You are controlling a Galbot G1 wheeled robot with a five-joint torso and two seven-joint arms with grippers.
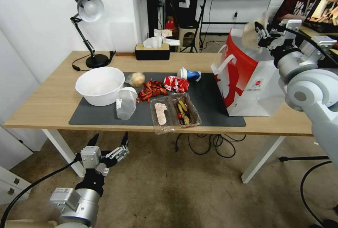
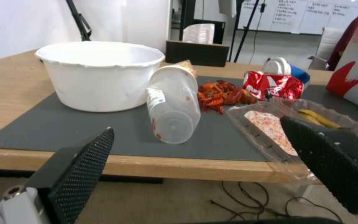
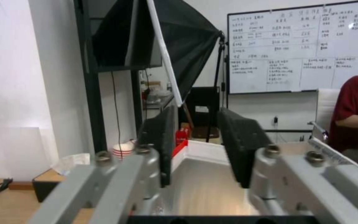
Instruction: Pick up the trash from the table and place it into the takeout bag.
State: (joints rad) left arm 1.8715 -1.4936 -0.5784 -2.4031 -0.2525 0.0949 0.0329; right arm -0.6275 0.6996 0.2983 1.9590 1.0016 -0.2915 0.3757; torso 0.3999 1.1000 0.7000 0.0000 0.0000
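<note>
— Where did the trash lie relative to the takeout bag [image 1: 246, 83]?

— On the grey mat [image 1: 211, 97] beside it: a clear plastic cup [image 1: 125, 103] on its side, its long axis running front to back with the mouth toward the table's [image 1: 49, 97] back edge; a crumpled red wrapper [image 1: 176, 84]; a toppled blue-and-white cup [image 1: 189, 74]; a white bowl [image 1: 100, 85] farthest from the bag.

— And the grippers?

— The right gripper [image 3: 199, 149] hovered above the bag's open foil-lined mouth, arm raised, pads parted with nothing between them. The left gripper [image 1: 110, 140] hung low before the table's front edge, fingers spread, well apart from the cup.
</note>
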